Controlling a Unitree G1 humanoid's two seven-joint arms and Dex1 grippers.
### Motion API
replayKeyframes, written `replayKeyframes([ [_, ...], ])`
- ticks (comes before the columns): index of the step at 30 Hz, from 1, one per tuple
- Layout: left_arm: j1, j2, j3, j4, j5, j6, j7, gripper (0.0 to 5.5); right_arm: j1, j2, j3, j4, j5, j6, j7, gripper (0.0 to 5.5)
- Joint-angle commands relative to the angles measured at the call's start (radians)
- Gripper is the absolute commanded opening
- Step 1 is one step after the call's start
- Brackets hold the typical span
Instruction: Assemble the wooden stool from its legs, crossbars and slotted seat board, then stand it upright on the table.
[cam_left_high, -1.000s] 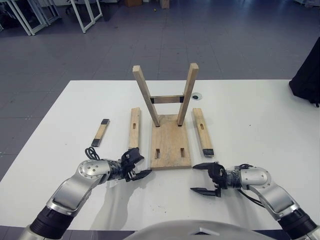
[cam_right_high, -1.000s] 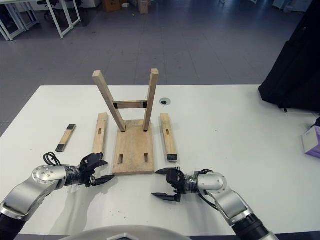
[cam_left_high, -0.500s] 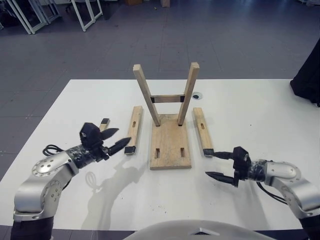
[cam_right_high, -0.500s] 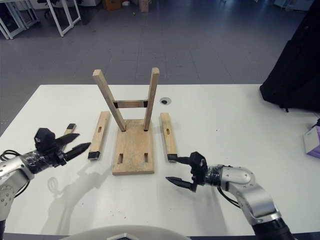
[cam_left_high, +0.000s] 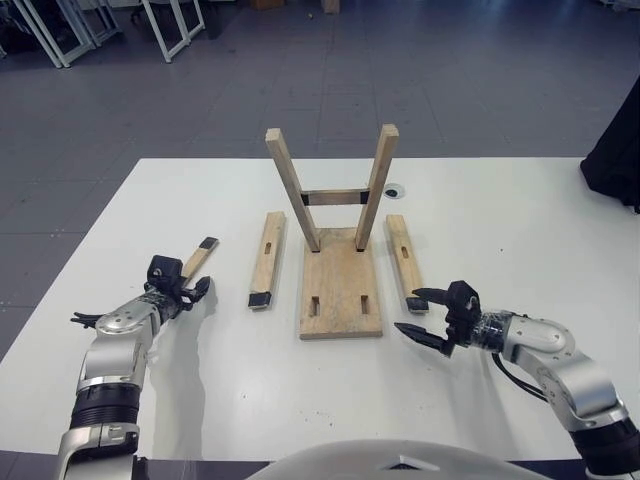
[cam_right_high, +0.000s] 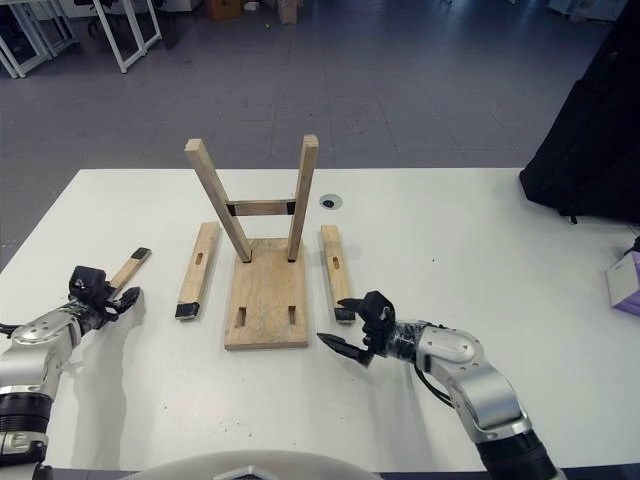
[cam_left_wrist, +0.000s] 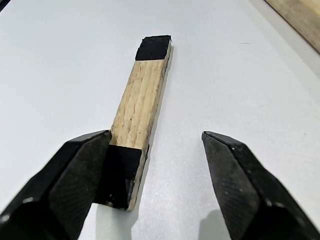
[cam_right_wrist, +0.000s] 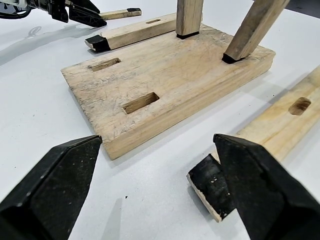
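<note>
two standing legs, two loose legs — one loose crossbar

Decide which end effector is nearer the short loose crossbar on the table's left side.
Left. The left end effector is open at the near end of the crossbar; the right end effector sits to the right of the seat board, by a loose leg.

right gripper jaws apart | seat board ahead, two legs slotted in | loose leg beside
</note>
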Motion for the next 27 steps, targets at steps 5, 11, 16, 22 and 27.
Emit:
replayKeyframes([
  [5, 0.027, -0.062, 0.009, 0.056, -0.03, 0.006, -0.056, 2.47, -0.018, 0.002, 0.005, -0.006, -0.024, -0.006, 0.004, 4.12],
  [11, 0.028, -0.054, 0.078, -0.028, -0.083, -0.059, -0.079, 1.95, -0.011, 0.01, 0.003, -0.007, -0.029, -0.005, 0.002, 4.12],
  [16, 0.024, -0.028, 0.091, -0.025, -0.053, -0.079, -0.075, 1.95, -0.013, 0.015, 0.01, -0.018, -0.035, 0.0, -0.003, 4.12],
  [22, 0.031, -0.039, 0.053, -0.016, -0.015, -0.087, -0.085, 1.95, -0.021, 0.015, 0.021, -0.023, -0.04, 0.002, -0.001, 4.12],
  [27, 0.039, -0.047, 0.019, -0.008, -0.001, -0.053, -0.101, 1.95, -0.021, 0.013, 0.037, -0.031, -0.047, 0.0, 0.0, 4.12],
])
